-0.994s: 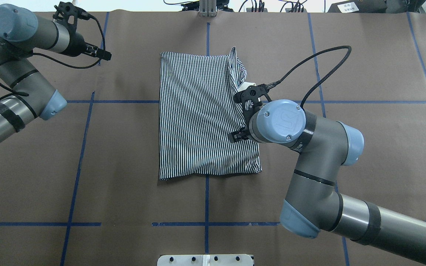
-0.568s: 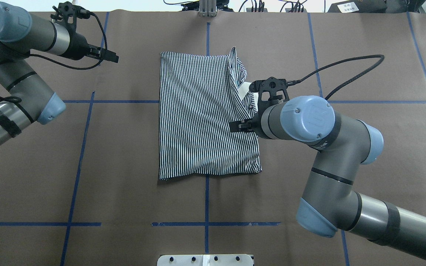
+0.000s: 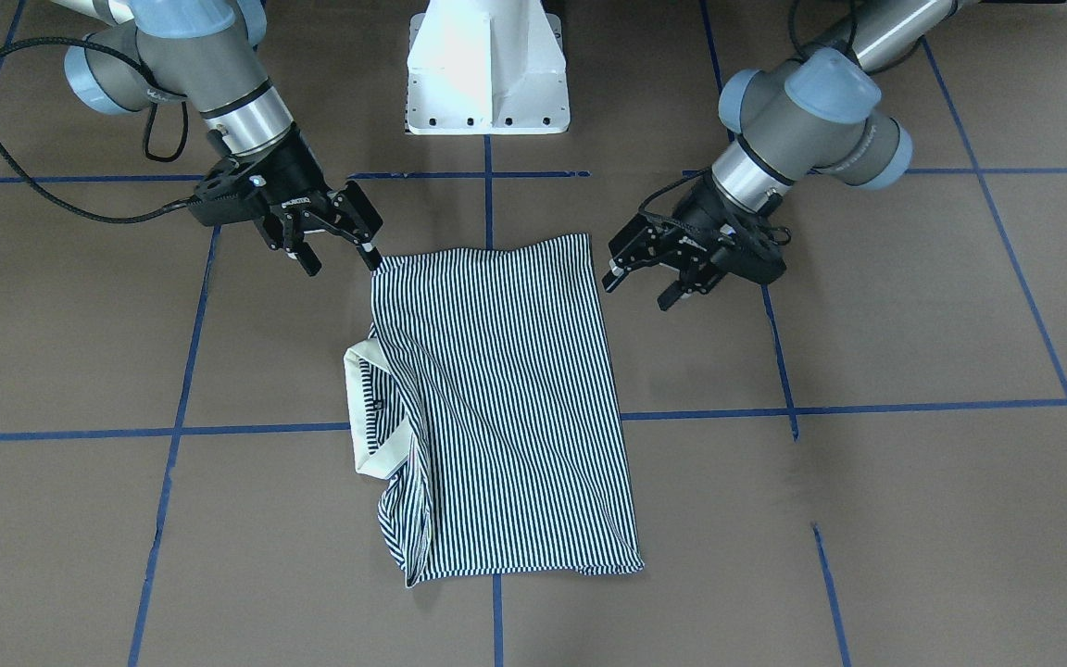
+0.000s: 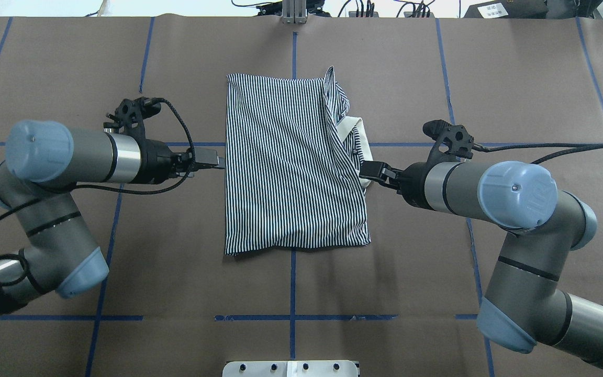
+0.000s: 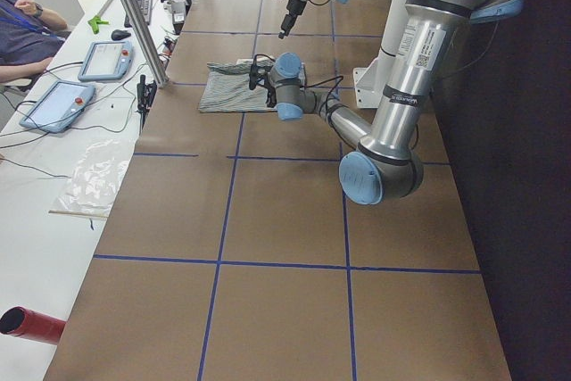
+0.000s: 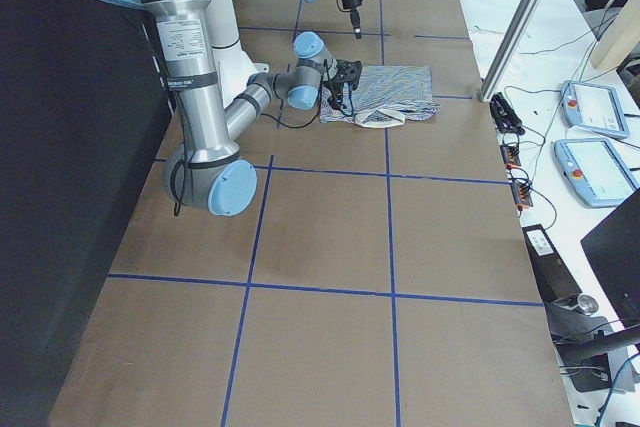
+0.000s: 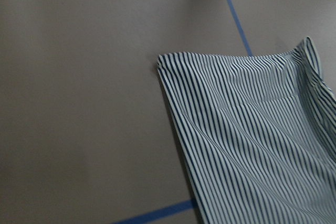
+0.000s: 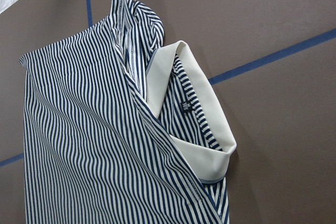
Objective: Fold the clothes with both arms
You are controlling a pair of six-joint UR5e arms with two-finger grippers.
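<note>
Since a second ago the left gripper has swung in and the right one has mostly turned in place. The left gripper [image 4: 216, 159], which was off by the far left of the table [image 4: 176, 272], now sits just beside the left edge of the shirt [image 4: 286, 167]. The right gripper [image 4: 370, 169], which was over the striped cloth, now faces the shirt's right edge. From the front you see both with fingers spread and nothing between them. The shirt lies folded into a long rectangle in the middle of the brown table, across a blue tape line [image 4: 292, 293]. On the right gripper's side the cream collar [image 4: 361, 139] pokes out past the fold, close by its fingers, and a striped flap [image 4: 333, 78] stands up at the far corner. The white base [image 3: 487, 83] sits on the robot's side. Off the table's far edge, note a metal post [image 5: 134, 15], two tablets [image 5: 103, 60] and a seated person [image 5: 22, 28].
</note>
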